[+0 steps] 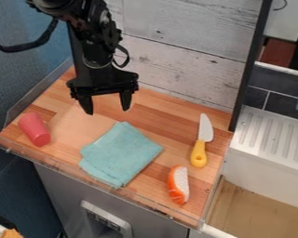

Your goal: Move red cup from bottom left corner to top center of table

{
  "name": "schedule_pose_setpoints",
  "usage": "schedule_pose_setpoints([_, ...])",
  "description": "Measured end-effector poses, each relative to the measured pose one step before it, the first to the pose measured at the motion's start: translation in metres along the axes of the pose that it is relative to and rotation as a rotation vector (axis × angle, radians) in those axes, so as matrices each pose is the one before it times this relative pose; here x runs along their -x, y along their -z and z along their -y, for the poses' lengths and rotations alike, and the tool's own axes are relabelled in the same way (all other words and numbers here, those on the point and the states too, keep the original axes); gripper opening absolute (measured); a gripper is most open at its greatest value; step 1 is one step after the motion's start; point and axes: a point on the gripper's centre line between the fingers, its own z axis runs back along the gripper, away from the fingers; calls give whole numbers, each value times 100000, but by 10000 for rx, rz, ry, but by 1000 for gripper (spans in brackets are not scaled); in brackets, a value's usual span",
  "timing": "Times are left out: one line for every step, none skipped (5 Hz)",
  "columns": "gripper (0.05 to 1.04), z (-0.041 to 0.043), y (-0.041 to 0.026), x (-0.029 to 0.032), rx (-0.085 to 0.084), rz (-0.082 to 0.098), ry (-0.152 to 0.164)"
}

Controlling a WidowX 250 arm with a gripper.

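Whitewashed boards (182, 35) back the wood-topped table (158, 107), with a dark blue wall (17, 69) off to the left of the end effector (107, 111). It hangs over the table's far left part, its two fingers spread wide and pointing down, with nothing held between them. The red cup (34, 129) sits lower and to the left of the end effector in the view, well apart from it, and looks to be lying on its side near the left corner.

Close beyond the cup, on the side away from the end effector, a clear rim (38, 91) edges the table, a barrier at that corner. A folded teal cloth (120, 153) lies nearer the camera than the end effector, to the right of the cup and apart from it. Farther right of the end effector is a knife (202, 139) with a yellow handle; nearer the camera lies an orange-and-white toy food piece (178, 184). Beyond them, a black post (250, 65) rises at the table's right side, next to a white ridged drainboard (273, 139).
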Motion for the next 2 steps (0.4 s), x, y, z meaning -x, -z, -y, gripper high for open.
schedule_pose_setpoints([999, -252, 744, 505, -142, -253, -34])
schedule_pose_setpoints([999, -2135, 119, -30, -617, -22, -628])
